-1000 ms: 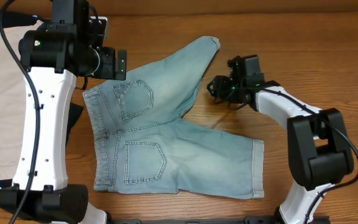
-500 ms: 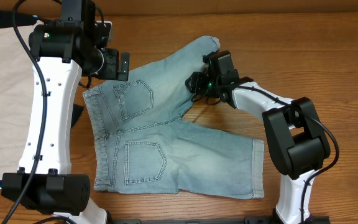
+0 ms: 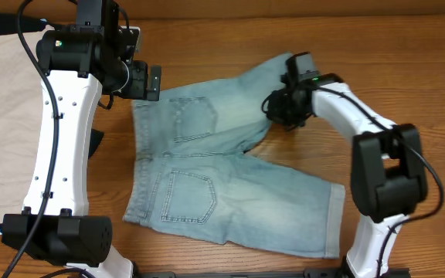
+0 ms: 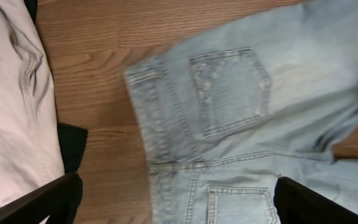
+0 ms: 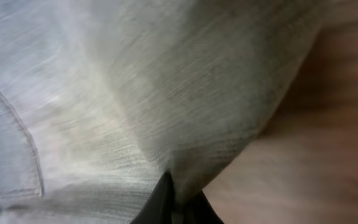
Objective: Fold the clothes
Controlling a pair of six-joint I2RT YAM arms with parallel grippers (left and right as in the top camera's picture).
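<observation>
The light blue denim shorts point(image 3: 230, 193) lie flat on the wooden table with the back pockets up and the waistband to the left. My right gripper point(image 3: 278, 110) is shut on the lower edge of the far leg, and its wrist view shows the denim pinched between the fingertips point(image 5: 180, 200). My left gripper point(image 3: 147, 80) is open and empty, hovering above the waistband's far corner. In the left wrist view the shorts point(image 4: 241, 118) lie between the spread fingers point(image 4: 176, 208).
Beige khaki shorts point(image 3: 6, 131) lie at the left edge and also show in the left wrist view point(image 4: 11, 106). A black garment point(image 3: 93, 144) sticks out from under them, next to the waistband point(image 4: 72, 146). Bare wood lies beyond and right of the shorts.
My right gripper moved onto the far leg, shut on it and pulled right; the whole shorts slid right with it. The left arm has hardly moved.
</observation>
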